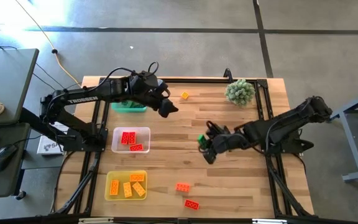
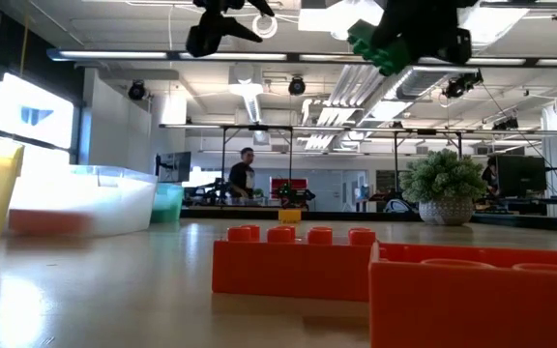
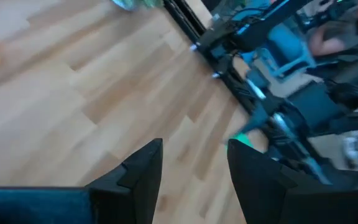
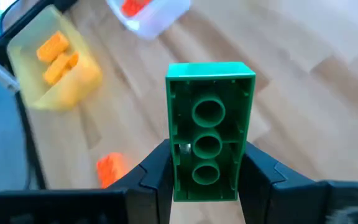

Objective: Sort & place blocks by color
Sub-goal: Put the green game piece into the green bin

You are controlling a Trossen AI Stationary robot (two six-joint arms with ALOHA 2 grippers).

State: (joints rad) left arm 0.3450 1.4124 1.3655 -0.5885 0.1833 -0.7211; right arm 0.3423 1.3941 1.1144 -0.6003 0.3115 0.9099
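Right gripper (image 4: 205, 180) jaws clamp a green brick (image 4: 209, 146) above the desk (image 1: 229, 186), right of the clear tray (image 1: 143, 132). Left gripper (image 3: 191, 168), jaws parted and empty, hangs by the green tray (image 1: 129, 108). Plant (image 1: 240, 91) well behind.

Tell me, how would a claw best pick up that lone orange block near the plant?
From straight above, judging by the overhead view: the orange block lies flat on bare table, nothing beside it. Pinch its two opposite side faces, claw turned to match its slight tilt, perhaps with the nearby left claw, open.
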